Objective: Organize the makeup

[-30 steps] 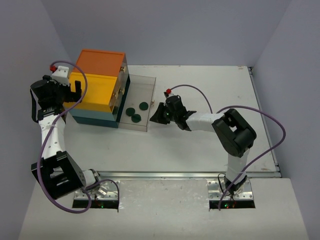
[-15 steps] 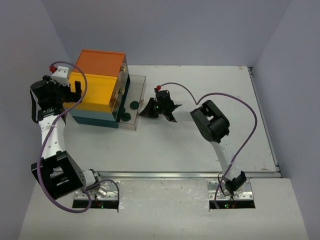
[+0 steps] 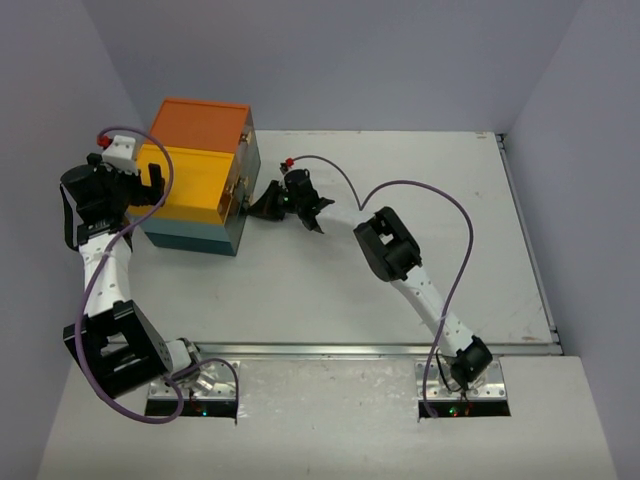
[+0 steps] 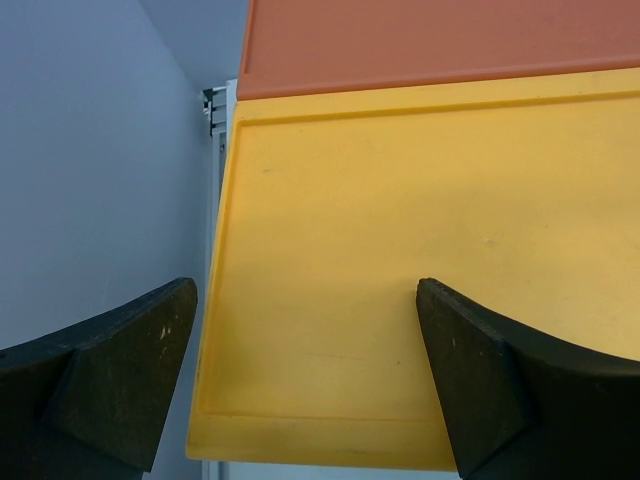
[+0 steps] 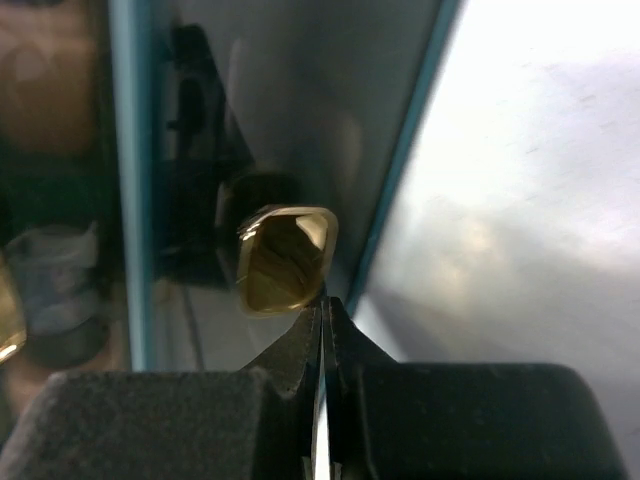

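No makeup shows plainly. Only blurred shapes [image 5: 60, 290] show behind the clear drawer front in the right wrist view. The orange-yellow-teal drawer box [image 3: 195, 175] stands at the back left with its drawer pushed in. My right gripper [image 3: 262, 206] is shut, and its tips [image 5: 322, 305] touch the lower edge of the gold drawer knob [image 5: 285, 258] with nothing between them. My left gripper [image 3: 152, 188] is open against the box's left side. In the left wrist view [image 4: 305, 300] its fingers straddle the yellow panel [image 4: 400, 200].
The white table [image 3: 420, 260] stretches to the right of the box, with a metal rail [image 3: 380, 350] along its near edge. Grey walls close in the back and sides. The right arm's purple cable [image 3: 440, 200] loops over the table.
My right gripper has moved left and pushed the clear drawer into the box. The dark green discs that lay in the drawer have gone out of sight. The left arm has not moved.
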Available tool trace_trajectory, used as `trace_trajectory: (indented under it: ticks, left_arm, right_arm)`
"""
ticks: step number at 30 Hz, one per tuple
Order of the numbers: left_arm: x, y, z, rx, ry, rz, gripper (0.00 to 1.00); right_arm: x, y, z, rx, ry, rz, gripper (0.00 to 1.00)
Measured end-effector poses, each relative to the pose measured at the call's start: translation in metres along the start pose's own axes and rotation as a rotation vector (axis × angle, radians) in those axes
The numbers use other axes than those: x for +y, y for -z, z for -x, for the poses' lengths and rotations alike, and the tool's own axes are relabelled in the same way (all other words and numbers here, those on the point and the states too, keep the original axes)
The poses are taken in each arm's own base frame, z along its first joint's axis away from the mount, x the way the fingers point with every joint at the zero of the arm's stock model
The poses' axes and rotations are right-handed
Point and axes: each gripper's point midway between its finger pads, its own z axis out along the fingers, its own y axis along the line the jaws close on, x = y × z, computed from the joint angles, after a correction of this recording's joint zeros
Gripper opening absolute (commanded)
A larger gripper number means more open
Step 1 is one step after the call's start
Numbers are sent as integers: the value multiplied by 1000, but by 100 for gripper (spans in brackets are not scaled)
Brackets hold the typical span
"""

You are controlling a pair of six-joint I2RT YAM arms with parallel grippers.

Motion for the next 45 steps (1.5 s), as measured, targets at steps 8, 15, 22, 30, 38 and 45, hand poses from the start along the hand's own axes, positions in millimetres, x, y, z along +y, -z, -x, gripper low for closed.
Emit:
trace_trajectory:
  ticks: [8,15,22,30,38,45]
  left_arm:
    - [-19,1,-3,-35,9,-61,91]
    - [-33,8,-11,-25,15,-92,93]
    - [-34,11,3,-6,46,-108,94]
    - [-46,43,3,82,82,-99,97]
    - [-63,105,4,96,32,-21,99]
    - [-65,149,-48,165,-60,138,100]
  right_arm:
    - [-13,-7,5,-21,-18,-28,3]
    - [-25,17,5,-4,-12,-74,4]
    - [-12,130,19,3,120,-206,33]
    - [48,356,57,-333,412,-445,99]
    - [-10,489,-7,-498,437,-709,99]
    - [-49,516,-48,-466,389,-799,99]
